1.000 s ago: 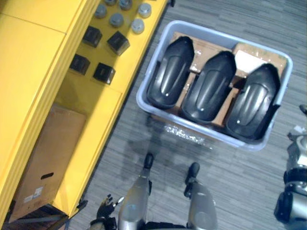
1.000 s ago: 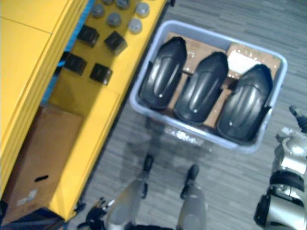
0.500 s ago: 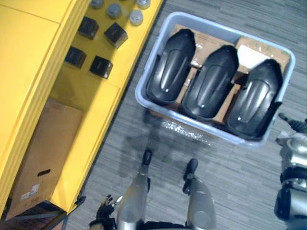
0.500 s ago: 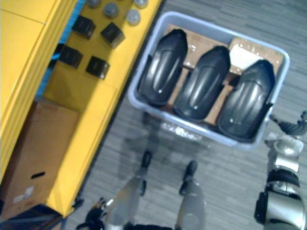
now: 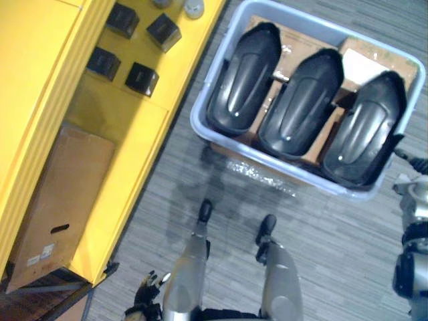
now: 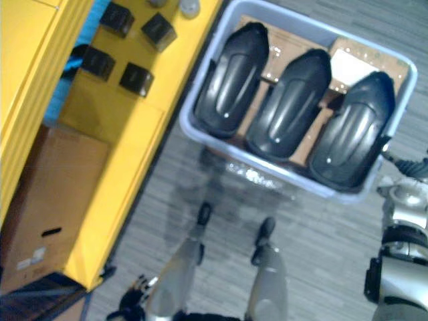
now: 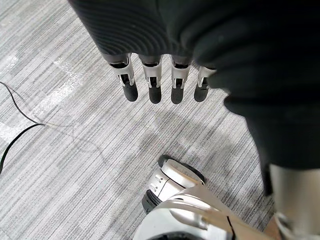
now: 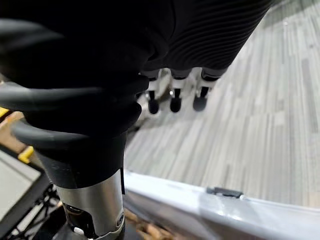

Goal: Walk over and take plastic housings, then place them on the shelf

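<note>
While three plastic housings [image 5: 297,107] lie in the grey tote [image 5: 301,176], we find left hand [image 7: 152,75] and right hand [image 8: 175,95] slack-fingered, empty.

Three housings [image 5: 294,107] are lying side by side in a bin [image 5: 294,174] on the floor [image 5: 334,247], right of the shelf [image 5: 120,127]; a box [image 5: 60,194] is sitting on the shelf, small blocks [image 5: 142,78] lying beyond it.
</note>
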### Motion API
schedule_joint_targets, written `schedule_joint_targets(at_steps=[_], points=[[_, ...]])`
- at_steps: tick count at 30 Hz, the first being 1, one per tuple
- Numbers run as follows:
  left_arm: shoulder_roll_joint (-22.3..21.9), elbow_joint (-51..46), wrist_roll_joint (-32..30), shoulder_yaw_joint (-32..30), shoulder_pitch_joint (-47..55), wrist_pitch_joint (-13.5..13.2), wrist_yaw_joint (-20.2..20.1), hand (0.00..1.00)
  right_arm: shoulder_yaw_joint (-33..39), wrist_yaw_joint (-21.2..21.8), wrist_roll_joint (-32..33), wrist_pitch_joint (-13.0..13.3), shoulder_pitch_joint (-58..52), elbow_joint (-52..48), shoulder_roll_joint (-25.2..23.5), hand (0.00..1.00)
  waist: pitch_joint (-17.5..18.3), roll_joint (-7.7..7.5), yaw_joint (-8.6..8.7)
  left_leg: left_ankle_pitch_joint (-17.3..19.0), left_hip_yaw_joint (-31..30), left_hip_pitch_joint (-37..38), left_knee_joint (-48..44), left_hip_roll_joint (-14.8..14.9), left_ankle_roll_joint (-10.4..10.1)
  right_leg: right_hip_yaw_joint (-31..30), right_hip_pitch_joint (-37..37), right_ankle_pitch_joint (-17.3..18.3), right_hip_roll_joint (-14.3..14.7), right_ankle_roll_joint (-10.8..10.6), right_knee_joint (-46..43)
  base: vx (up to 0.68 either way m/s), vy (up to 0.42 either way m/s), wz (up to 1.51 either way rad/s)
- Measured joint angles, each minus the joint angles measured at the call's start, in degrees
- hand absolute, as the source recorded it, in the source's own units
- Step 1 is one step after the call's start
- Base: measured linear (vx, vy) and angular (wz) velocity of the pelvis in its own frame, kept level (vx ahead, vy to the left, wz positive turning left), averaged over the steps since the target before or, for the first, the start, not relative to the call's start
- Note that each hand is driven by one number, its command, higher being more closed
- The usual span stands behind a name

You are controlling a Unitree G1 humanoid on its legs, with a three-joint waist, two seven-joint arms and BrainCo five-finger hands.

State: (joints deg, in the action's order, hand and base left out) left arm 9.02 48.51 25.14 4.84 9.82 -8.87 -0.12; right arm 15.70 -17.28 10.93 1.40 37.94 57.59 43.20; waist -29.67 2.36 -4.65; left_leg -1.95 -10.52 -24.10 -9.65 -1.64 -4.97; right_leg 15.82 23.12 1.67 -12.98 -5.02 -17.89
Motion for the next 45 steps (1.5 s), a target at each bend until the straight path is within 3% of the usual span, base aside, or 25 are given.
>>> schedule_joint_targets(at_steps=[4, 8, 19, 20, 24, 45], points=[[0.01, 0.26, 1.38, 0.56, -0.28, -0.55, -0.07, 0.00, -2.07, 1.06, -0.76, -0.59, 1.21, 0.50, 0.88, 0.00, -0.11, 0.17, -0.33, 0.02, -0.06, -0.98, -0.65, -0.02, 0.00, -0.05, 0.92, 0.08, -0.02, 0.09, -0.58, -0.03, 0.001, 0.01], [-0.01, 0.35, 1.59, 0.95, -0.76, -0.97, -0.09, 0.00, -2.50, 1.41, -0.99, -2.82, 2.72, 2.39, 1.17, 0.00, -0.32, 0.57, -1.14, -0.02, -0.21, -2.07, -1.19, -0.05, -0.04, -0.11, 1.97, 0.10, -0.05, 0.15, -1.30, -0.03, -0.003, 0.02], [0.10, 0.48, 2.15, 2.18, -1.11, -1.03, -0.16, 0.00, -4.72, 3.05, -0.99, -5.26, 5.29, 4.36, 1.79, 0.00, -0.55, 1.07, -1.42, 0.08, -0.51, -4.13, -2.88, -0.05, -0.19, -0.22, 3.82, 0.63, -0.03, 0.37, -2.77, -0.01, -0.004, 0.01], [0.13, 0.48, 2.20, 2.28, -1.13, -1.03, -0.16, 0.00, -4.72, 3.61, -0.99, -5.63, 5.35, 4.36, 1.85, 1.00, -0.55, 1.08, -1.46, 0.09, -0.52, -4.14, -2.91, -0.06, -0.19, -0.22, 3.82, 0.62, -0.03, 0.38, -2.79, 0.00, 0.000, 0.00], [0.15, 0.53, 3.70, 2.48, -1.13, -1.00, -0.12, 0.00, -4.99, 4.65, -0.99, -6.86, 5.34, 4.39, 1.85, 1.00, -0.55, 1.08, -1.62, 0.09, -0.55, -4.13, -2.98, -0.05, -0.19, -0.23, 3.83, 0.74, -0.02, 0.55, -2.94, 0.00, 0.000, 0.00], [-0.02, -0.07, 3.75, 2.56, -1.23, -1.01, 0.03, 0.00, -6.30, 5.81, -2.54, -6.74, 3.99, 4.59, 3.10, 1.00, -0.60, 1.51, -2.61, 0.21, -0.47, -4.11, -3.96, -0.08, -0.25, -0.53, 3.73, 0.86, -0.02, 0.57, -3.64, 0.00, 0.000, 0.00]])
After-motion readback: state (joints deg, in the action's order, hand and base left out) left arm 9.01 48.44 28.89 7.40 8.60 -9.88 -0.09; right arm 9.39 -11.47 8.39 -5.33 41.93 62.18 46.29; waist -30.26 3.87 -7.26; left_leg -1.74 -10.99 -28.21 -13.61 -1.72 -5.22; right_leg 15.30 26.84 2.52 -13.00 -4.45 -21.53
